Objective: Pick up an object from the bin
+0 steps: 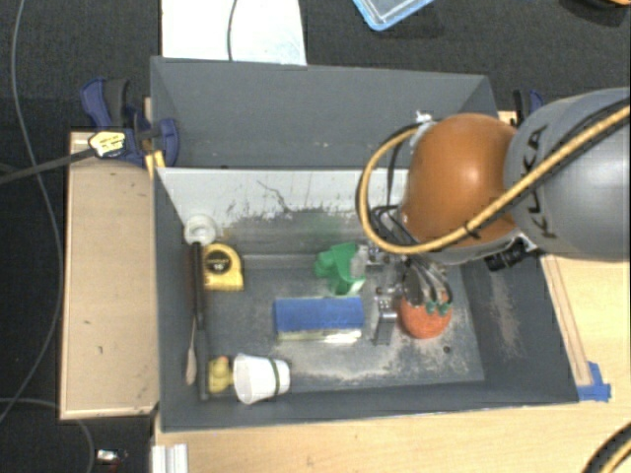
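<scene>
Jaws low over the right-middle of the bin (pixel 315 116) floor; can't tell if open or closed, the wrist covers them. They're right at a red-orange round thing (pixel 426 323) with a green top, grip not visible. Blue block (pixel 317 314) and green piece (pixel 338 267) just left; yellow tape measure (pixel 223 267) and white cap (pixel 260 377) well apart, far left.

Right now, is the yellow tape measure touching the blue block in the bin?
Apart. The camera view shows the yellow tape measure left of the blue block, with bare grey bin floor between them.
</scene>
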Robot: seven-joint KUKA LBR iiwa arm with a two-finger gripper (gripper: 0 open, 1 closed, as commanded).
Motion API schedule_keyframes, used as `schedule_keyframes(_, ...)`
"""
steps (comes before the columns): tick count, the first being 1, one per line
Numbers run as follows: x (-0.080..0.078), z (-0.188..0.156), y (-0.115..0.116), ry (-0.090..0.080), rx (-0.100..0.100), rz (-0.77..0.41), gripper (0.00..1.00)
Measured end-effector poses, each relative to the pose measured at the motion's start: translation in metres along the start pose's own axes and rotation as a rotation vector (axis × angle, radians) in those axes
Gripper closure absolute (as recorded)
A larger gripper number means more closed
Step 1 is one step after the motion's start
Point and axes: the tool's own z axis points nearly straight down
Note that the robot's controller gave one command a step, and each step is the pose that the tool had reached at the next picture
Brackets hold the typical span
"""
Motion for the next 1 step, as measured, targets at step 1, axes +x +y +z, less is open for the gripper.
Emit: schedule_keyframes(1, -0.0018, -0.0036, -0.0004, -0.008, -0.001, 0.004, 1.00)
